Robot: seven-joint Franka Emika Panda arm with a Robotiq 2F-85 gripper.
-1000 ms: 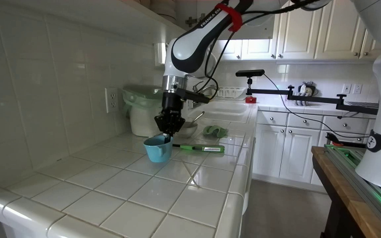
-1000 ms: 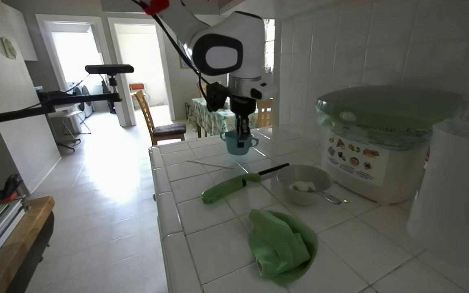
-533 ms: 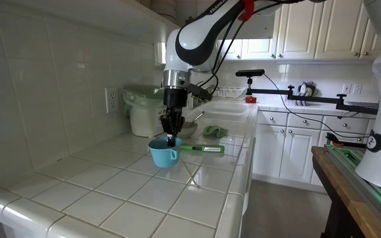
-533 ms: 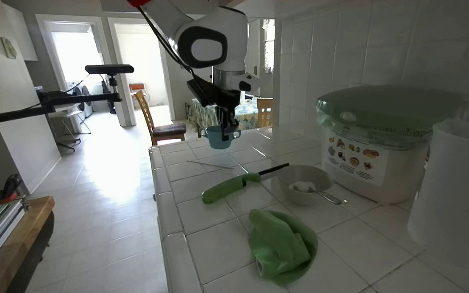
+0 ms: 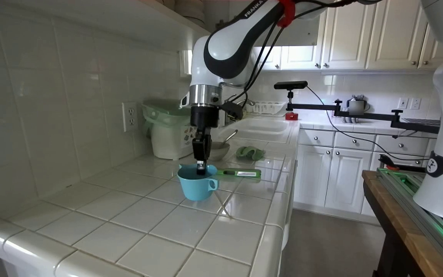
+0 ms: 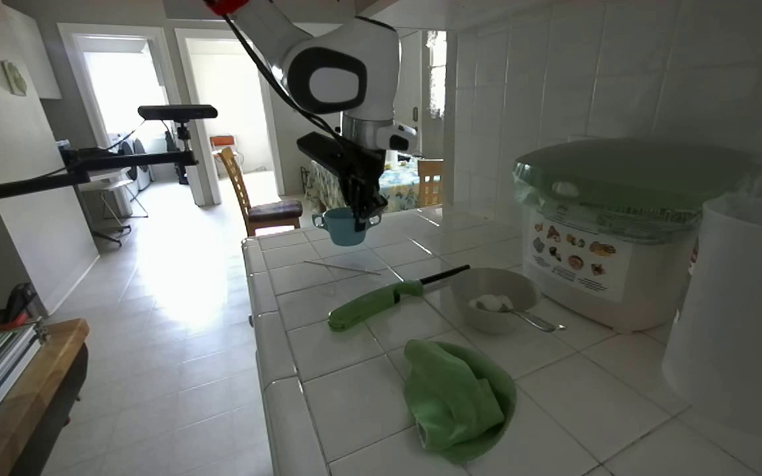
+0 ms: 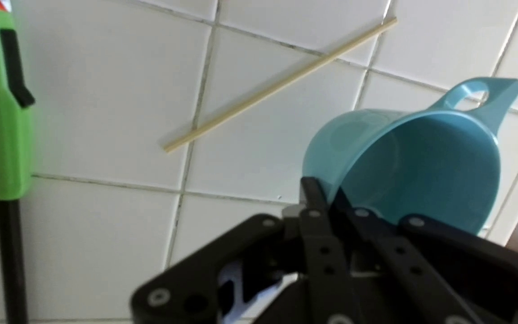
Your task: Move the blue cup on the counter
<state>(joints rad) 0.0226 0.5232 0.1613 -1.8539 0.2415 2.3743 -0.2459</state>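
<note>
The blue cup point(image 5: 196, 189) had shifted right and slightly lower in an exterior view, to just below and left of centre — its wall pinched by the gripper point(image 7: 326, 191). The move seemed under way — whether it cleared the counter point(image 5: 160, 227) was unclear.

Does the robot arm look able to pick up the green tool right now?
Probably not: its jaws are shut on the rim of the blue cup, though nothing covers the green tool.
</note>
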